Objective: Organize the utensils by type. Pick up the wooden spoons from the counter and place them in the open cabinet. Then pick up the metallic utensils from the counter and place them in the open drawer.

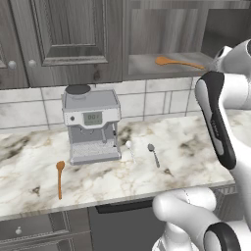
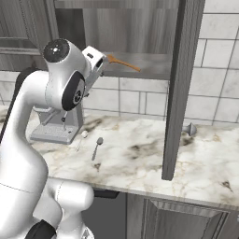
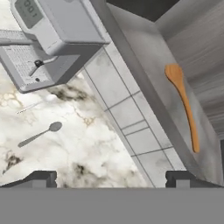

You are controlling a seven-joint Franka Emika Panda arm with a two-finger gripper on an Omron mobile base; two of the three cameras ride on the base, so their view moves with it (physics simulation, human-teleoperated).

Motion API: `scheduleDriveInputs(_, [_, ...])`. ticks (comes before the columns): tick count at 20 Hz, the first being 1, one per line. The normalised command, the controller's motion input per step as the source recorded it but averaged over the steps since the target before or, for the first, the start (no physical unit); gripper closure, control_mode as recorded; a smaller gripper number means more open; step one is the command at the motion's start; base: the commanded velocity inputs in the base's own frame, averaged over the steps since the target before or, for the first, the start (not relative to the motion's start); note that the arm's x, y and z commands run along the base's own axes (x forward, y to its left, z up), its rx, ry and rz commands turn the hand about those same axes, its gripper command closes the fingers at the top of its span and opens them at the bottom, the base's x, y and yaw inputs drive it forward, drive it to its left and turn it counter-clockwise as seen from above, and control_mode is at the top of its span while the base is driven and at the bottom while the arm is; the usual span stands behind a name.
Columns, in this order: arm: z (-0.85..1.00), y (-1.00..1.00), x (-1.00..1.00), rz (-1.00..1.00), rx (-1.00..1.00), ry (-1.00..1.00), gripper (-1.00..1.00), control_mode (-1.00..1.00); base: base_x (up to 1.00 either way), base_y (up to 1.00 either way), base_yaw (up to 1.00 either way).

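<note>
One wooden spoon (image 1: pixel 177 62) (image 2: pixel 122 62) (image 3: pixel 184 105) lies on the grey shelf of the open cabinet (image 1: pixel 147 66) (image 3: pixel 153 65). The other wooden spoon (image 1: pixel 60 179) rests on the marble counter (image 1: pixel 186 162), left of the coffee machine. A pale metallic spoon (image 1: pixel 130 149) (image 2: pixel 80 139) and a darker one (image 1: pixel 153 154) (image 2: pixel 97 147) (image 3: pixel 39 134) lie side by side to the right of the machine. My gripper (image 2: pixel 99 65) (image 3: pixel 111 179) hovers open and empty just off the shelf's front edge, near the shelved spoon's handle end. A dark appliance front is under the counter edge, partly behind my arm.
A grey coffee machine (image 1: pixel 91 125) (image 3: pixel 48 35) stands against the tiled wall. The cabinet's open door (image 2: pixel 179 88) hangs edge-on right of the shelf, over the counter. Closed panelled cabinets (image 1: pixel 63 39) fill the upper left.
</note>
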Motion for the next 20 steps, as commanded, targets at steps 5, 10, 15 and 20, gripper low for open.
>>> scheduleDriveInputs(5, [0.00, 0.41, -0.50, -0.03, 0.05, 0.14, -1.00, -1.00, 0.00, 0.00, 0.00])
scheduleDriveInputs(10, [0.00, 0.43, -0.39, -0.08, 0.14, 0.11, -1.00, -1.00, 0.00, 0.00, 0.00])
scheduleDriveInputs(15, [0.00, 0.05, -0.20, -0.14, 0.35, 0.12, -1.00, -1.00, 0.00, 0.00, 0.00])
scheduleDriveInputs(20, [-0.01, 0.03, -0.11, -0.17, 0.40, 0.13, -1.00, -1.00, 0.00, 0.00, 0.00])
